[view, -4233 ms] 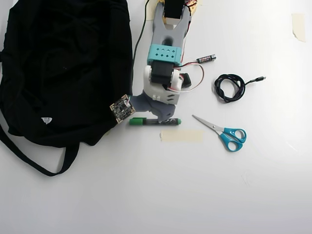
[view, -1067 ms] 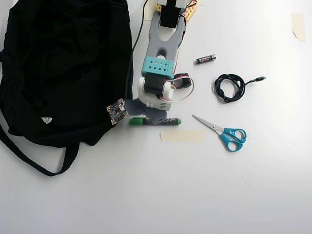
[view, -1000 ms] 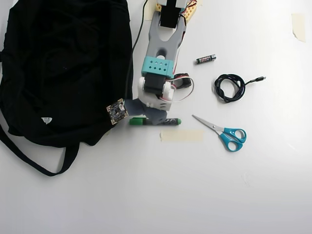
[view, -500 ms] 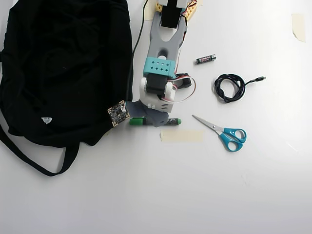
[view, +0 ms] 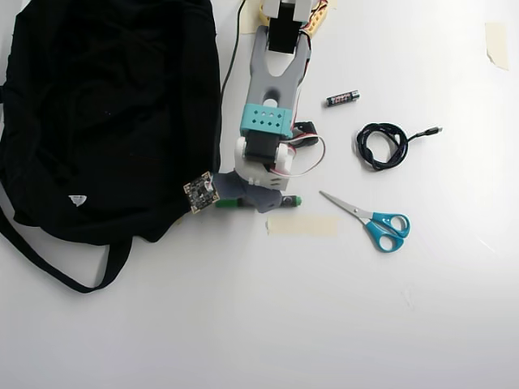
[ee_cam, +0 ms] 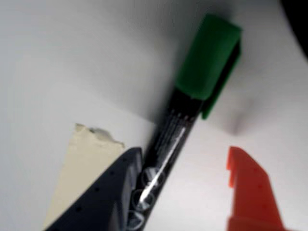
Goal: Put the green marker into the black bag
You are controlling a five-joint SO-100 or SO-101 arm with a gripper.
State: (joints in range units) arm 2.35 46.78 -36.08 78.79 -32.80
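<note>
Marker: green marker (ee_cam: 180,127) lies flat on the white table (view: 243,324), just right of the black bag's lower right edge in the overhead view; its middle is hidden under the arm there, with a green end (view: 293,200) showing to the right and a bit of green to the left.
Marker detail: wrist view shows a green cap at the top and a dark barrel with pale print running down toward the fingers.
Gripper: gripper (ee_cam: 185,192) is low over the marker, jaws parted and straddling the barrel.
Fingers: dark finger (ee_cam: 103,197) is touching or just beside one side of the barrel; orange finger (ee_cam: 252,192) stands apart on the other side, white table showing between it and the marker.
Grip: not closed on the marker.
Bag: black bag (view: 105,113) is slumped left of the arm, with a small white tag and a strap trailing below it.
Tape: beige tape strip (view: 302,226) lies just below the marker.
Scissors: blue-handled scissors (view: 375,221) lie right of the tape.
Cable: coiled black cable (view: 383,145) lies above the scissors.
Battery: small black battery (view: 342,98) lies right of the arm.
</note>
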